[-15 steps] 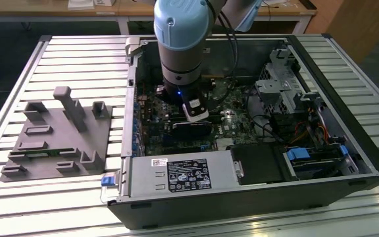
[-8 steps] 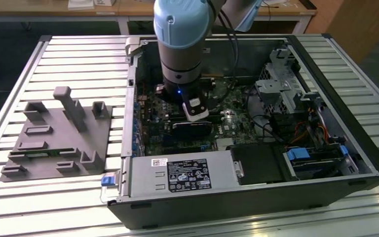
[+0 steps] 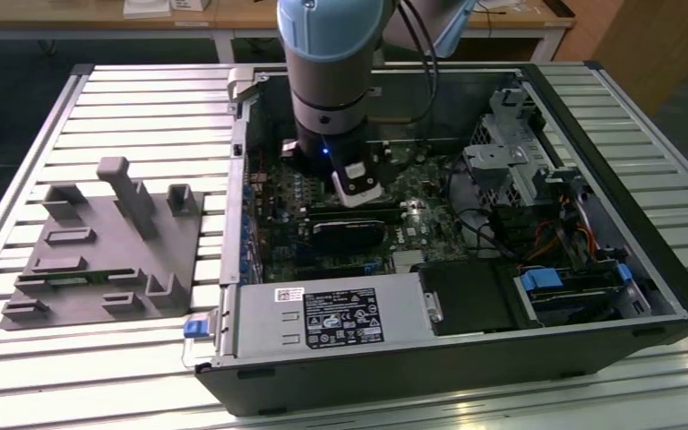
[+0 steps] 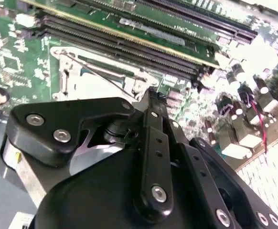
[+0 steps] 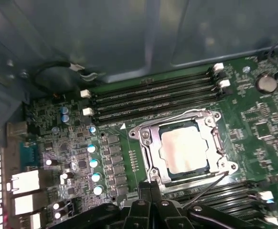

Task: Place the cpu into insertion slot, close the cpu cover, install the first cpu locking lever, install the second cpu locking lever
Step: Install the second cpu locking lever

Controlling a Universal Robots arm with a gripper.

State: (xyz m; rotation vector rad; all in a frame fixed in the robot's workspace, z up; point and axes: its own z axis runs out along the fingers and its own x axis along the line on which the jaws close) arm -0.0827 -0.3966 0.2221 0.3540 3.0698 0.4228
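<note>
The pale square cpu (image 5: pixel 183 151) lies in the insertion slot (image 5: pixel 144 139) on the green motherboard. The silvery cpu cover (image 5: pixel 211 139) lies flat around it, and the chip shows through its window. A thin wire locking lever (image 5: pixel 208 186) slants from the socket's corner toward my gripper (image 5: pixel 152 196). In the second wrist view this lever (image 4: pixel 98 72) crosses the bright socket frame and ends right at my gripper (image 4: pixel 151 94), whose fingers are together. A second wire lever (image 5: pixel 177 116) runs along the socket's side by the memory slots. In the exterior view my gripper (image 3: pixel 358 199) reaches down into the open computer case.
Long black memory slots (image 5: pixel 153 98) flank the socket. Capacitors (image 5: pixel 94 163) and rear ports stand nearby. The case holds a power supply (image 3: pixel 320 318) and a drive cage (image 3: pixel 505 152). A grey fixture (image 3: pixel 105 242) sits on the slatted table at the exterior view's left.
</note>
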